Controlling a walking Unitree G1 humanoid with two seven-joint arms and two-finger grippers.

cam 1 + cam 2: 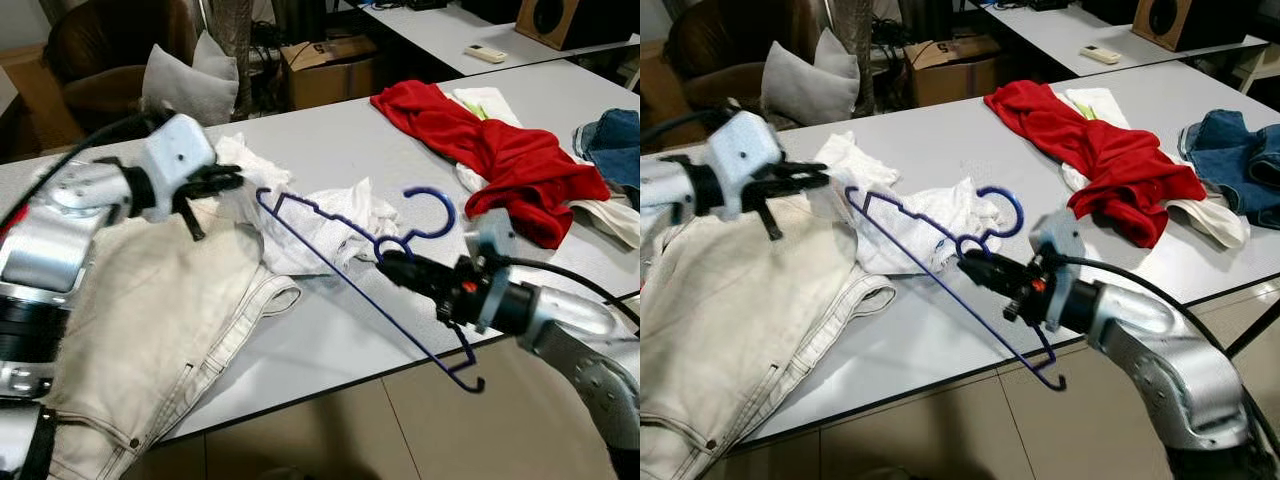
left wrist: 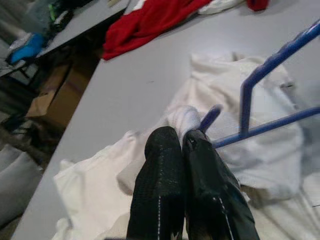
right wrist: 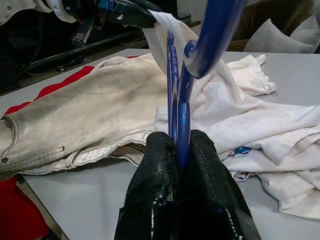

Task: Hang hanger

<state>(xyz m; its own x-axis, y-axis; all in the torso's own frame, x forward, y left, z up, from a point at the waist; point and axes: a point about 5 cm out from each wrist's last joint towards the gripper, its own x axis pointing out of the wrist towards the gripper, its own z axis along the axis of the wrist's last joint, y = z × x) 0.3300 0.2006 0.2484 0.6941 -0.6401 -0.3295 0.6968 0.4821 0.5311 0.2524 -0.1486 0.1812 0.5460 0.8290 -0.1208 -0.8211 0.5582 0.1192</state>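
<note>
A blue wire hanger point(image 3: 181, 117) is pinched at its neck by my right gripper point(image 1: 385, 262), shut on it above the table's front edge. The hanger slants over the table with its hook up and one shoulder tip toward my left gripper point(image 1: 235, 180). That gripper is shut on a fold of the white T-shirt point(image 1: 340, 215), lifting the cloth just beside the hanger's shoulder tip point(image 2: 212, 116). The rest of the shirt lies crumpled on the grey table point(image 1: 330, 345) under the hanger.
Beige trousers point(image 1: 150, 300) hang over the table's left front edge. A red garment point(image 1: 480, 140) over white cloth and blue jeans point(image 1: 615, 140) lie at the right. Behind the table stand a cardboard box point(image 1: 325, 65), a grey pillow point(image 1: 190, 85) and another table with a remote point(image 1: 485, 52).
</note>
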